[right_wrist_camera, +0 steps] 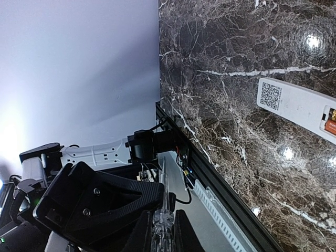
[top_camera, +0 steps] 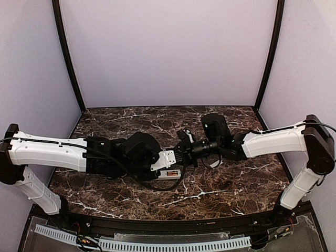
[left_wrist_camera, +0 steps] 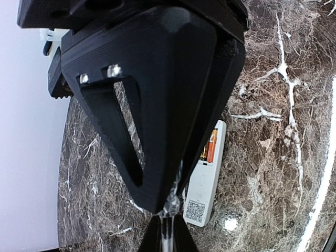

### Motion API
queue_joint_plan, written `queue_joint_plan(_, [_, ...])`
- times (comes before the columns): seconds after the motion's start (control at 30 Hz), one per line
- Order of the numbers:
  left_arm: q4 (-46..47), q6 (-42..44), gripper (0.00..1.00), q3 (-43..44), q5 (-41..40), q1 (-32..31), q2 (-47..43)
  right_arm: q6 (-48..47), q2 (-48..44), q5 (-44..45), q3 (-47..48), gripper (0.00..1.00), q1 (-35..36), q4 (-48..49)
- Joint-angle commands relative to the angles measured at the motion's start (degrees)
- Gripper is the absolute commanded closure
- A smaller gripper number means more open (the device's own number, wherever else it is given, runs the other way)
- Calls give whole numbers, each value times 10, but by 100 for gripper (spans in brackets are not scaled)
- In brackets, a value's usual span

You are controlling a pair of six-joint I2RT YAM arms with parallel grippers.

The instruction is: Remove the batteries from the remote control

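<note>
The white remote control [top_camera: 169,173] [left_wrist_camera: 206,181] [right_wrist_camera: 296,102] lies on the marble, back up and QR label showing. Its recess is uncovered, with orange batteries [top_camera: 171,172] [left_wrist_camera: 211,146] [right_wrist_camera: 331,126] inside. Both grippers meet tip to tip just above and behind the remote. My left gripper [top_camera: 176,156] [left_wrist_camera: 168,226] is shut on the thin metal shaft of a clear-handled screwdriver [left_wrist_camera: 169,236]. In the right wrist view, my right gripper [top_camera: 187,148] [right_wrist_camera: 163,231] has its fingers against the screwdriver's clear handle [right_wrist_camera: 162,223]. Neither gripper touches the remote.
The dark marble tabletop [top_camera: 231,184] is ringed by lilac walls. A black rail and a white slotted cable duct [top_camera: 157,244] run along the near edge. The right gripper's black body [left_wrist_camera: 157,94] fills the upper middle of the left wrist view.
</note>
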Motion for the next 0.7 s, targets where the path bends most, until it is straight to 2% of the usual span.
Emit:
queue_joint_plan(0.0, [-3,-2,100,-6,-11,-2,-1,-9,5,-10,-3,100,5,10])
queue_joint_plan(0.1, [-13,-13,92,1,-11,-3,-3,-16,3,-9,-1,100,5,3])
queue_joint_plan(0.13, [-16,-15,84,2,-11,-3,-4,-21,1,-8,1,100,5,-6])
queue_joint_plan(0.4, [-30,-20,49,-12,41,-2,-32,-74,-27,31,-1,100,4,-85])
queue_joint_plan(0.5, [-36,-28,42,-15,86,1,-40,-91,-44,50,-9,100,0,-114])
queue_joint_plan(0.67, [-61,-72,42,-1,177,35,-37,-131,-92,106,-27,100,-14,-203])
